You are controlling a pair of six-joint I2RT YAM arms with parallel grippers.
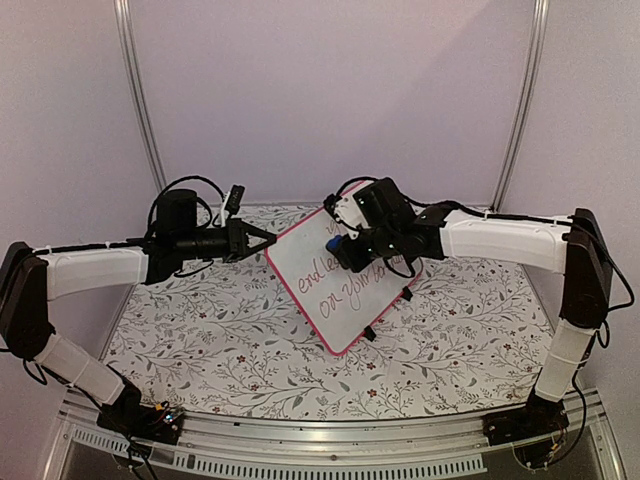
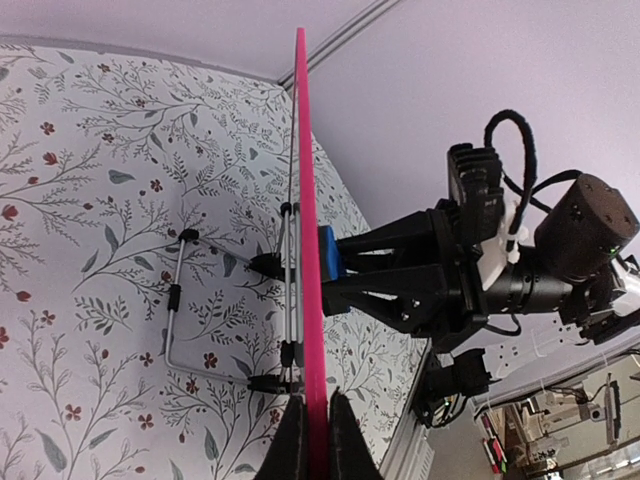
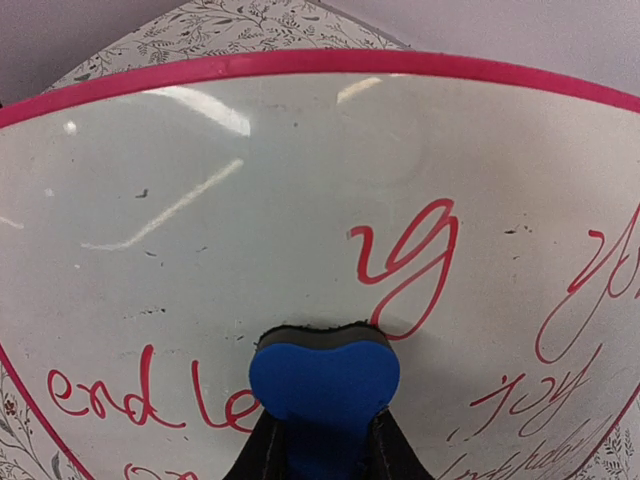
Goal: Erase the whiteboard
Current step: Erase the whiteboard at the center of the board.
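The floral table (image 1: 200,350) carries the whiteboard (image 1: 300,265), propped up between the arms with its long axis running toward the near right. The left gripper (image 1: 268,238) is clamped tight on its frame edge. The right gripper (image 1: 345,252) pinches a blue eraser (image 3: 322,385) against the face, with red writing (image 3: 405,250) below and to the right.

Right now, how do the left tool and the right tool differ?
The left tool pinches the whiteboard's pink edge; the right tool grips a blue eraser. The left tool's jaws nearly meet on that thin frame; the right tool's stand wider around the eraser. Both are shut on something at the board.
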